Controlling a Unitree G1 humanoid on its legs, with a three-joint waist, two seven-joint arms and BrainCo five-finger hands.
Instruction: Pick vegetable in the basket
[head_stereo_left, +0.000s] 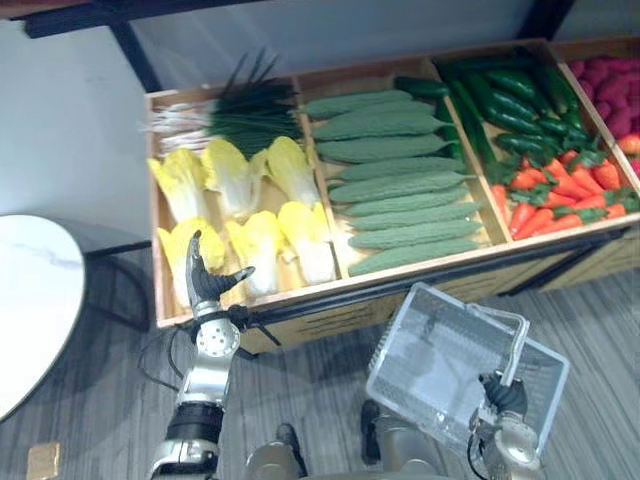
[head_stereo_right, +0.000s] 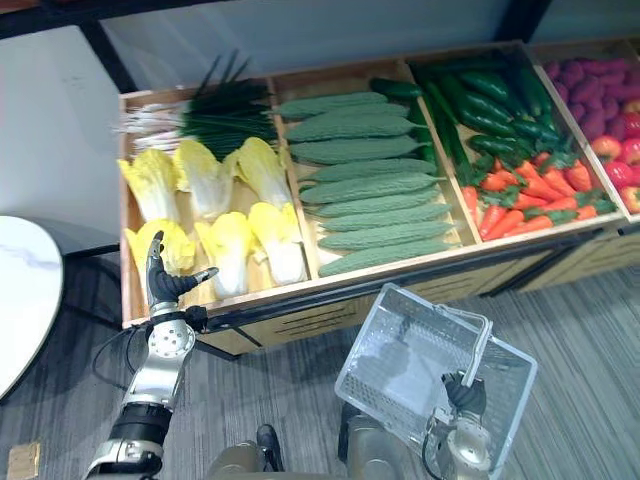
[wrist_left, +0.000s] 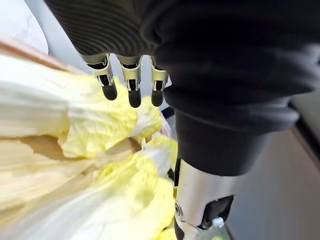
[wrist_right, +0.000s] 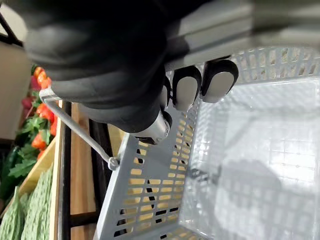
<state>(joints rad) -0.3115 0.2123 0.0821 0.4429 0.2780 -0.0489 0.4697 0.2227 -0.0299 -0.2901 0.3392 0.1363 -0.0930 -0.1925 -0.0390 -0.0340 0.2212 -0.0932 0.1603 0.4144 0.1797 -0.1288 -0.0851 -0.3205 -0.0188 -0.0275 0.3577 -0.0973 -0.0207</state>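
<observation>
Several yellow-white napa cabbages lie in the left compartment of a wooden produce stall. My left hand hovers over the front-left cabbage, open, with straight fingers and the thumb spread, just above the leaves. A white mesh basket hangs tilted and empty in front of the stall at lower right. My right hand is shut on the basket's handle, fingers curled at its rim beside the mesh wall.
Scallions lie behind the cabbages. Bitter gourds fill the middle compartment; cucumbers and carrots the right one, with red produce beyond. A round white table stands at left on grey floor.
</observation>
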